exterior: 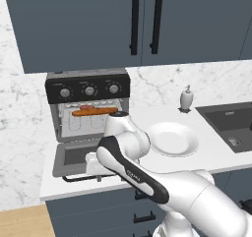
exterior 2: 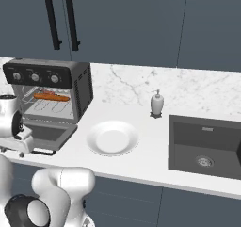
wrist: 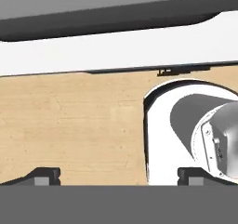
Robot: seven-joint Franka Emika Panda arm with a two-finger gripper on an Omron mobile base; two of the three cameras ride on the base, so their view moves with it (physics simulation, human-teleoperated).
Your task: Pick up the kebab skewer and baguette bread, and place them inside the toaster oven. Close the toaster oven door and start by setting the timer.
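Since the toaster oven door (exterior: 78,158) lies dropped flat on the counter (exterior: 206,155) below the toaster oven (exterior: 88,110), closing it looks like the step in hand. The gripper (wrist: 118,176) hangs at the counter's near edge beside the door handle, fingers spread wide, grasping nothing. Risks: fingers slip under the handle or shove the oven back, rolling baguette bread (exterior: 96,111) and kebab skewer (exterior: 86,106) on the rack.
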